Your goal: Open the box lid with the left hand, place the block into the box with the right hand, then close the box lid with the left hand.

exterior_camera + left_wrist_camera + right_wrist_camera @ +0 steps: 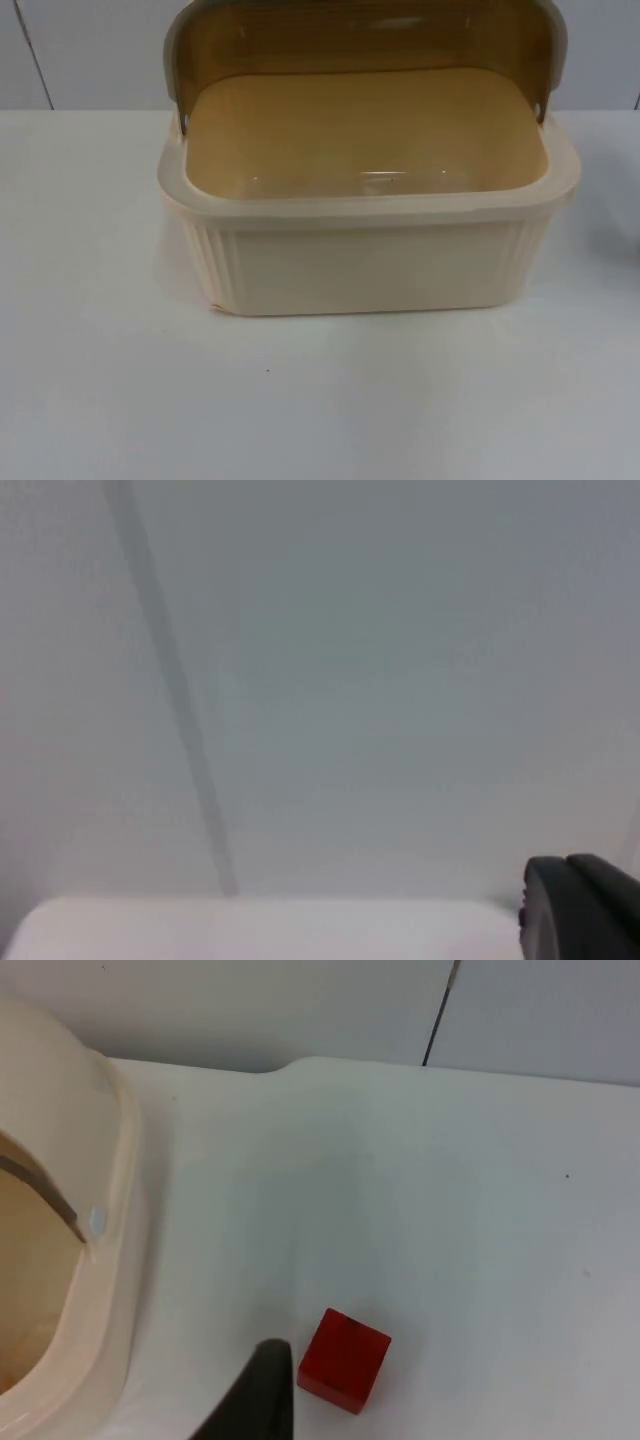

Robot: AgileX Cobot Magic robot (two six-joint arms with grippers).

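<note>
**Box open on the white table, red block lying beside it**

A white table top takes up the lower two thirds of the top view and ends at a grey partition wall across the upper edge, with a thin dark seam in the wall at the upper left. The surface is smooth and faintly glossy, with one tiny dark speck left of centre in the lower half.

The cream box stands in the upper middle of the top view, its ribbed front wall facing the camera and its tan interior exposed. Its translucent brownish lid is swung up and back, standing behind the opening against the wall.

In the right wrist view the red block lies on the table, near the box's rounded rim but apart from it. One black fingertip of the right gripper stands just beside the block; I cannot tell whether that pincer is released or clenched.

In the left wrist view the left gripper shows one dark fingertip above the table edge, before the grey wall and its slanting seam; its state cannot be told either.
</note>
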